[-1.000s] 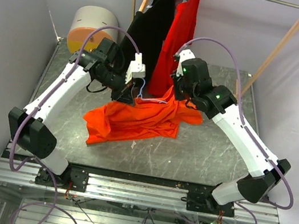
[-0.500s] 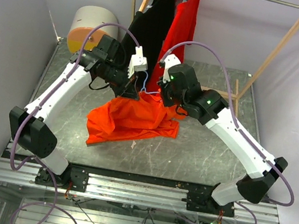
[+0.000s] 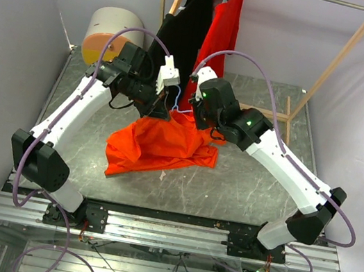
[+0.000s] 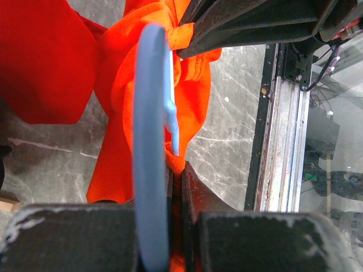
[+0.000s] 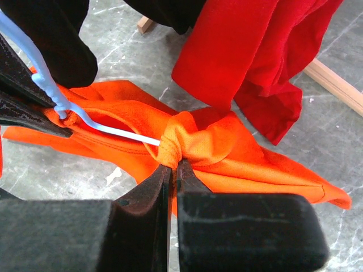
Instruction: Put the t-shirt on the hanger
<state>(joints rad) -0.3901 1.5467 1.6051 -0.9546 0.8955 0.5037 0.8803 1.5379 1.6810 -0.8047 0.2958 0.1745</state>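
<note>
**Operator:** Work surface status?
**Technician:** Grey marbled table [image 3: 251, 183]. The bright orange cloth t-shirt [image 3: 159, 147] is bunched mid-table, toward the far edge.
**Operator:** Grippers?
**Technician:** Left gripper [image 4: 176, 169] is clamped on the thin pale-blue wire hanger [image 4: 151, 113] along with shirt cloth. Right gripper [image 5: 172, 165] is pinched tight on a shirt fold where the wire enters.
</note>
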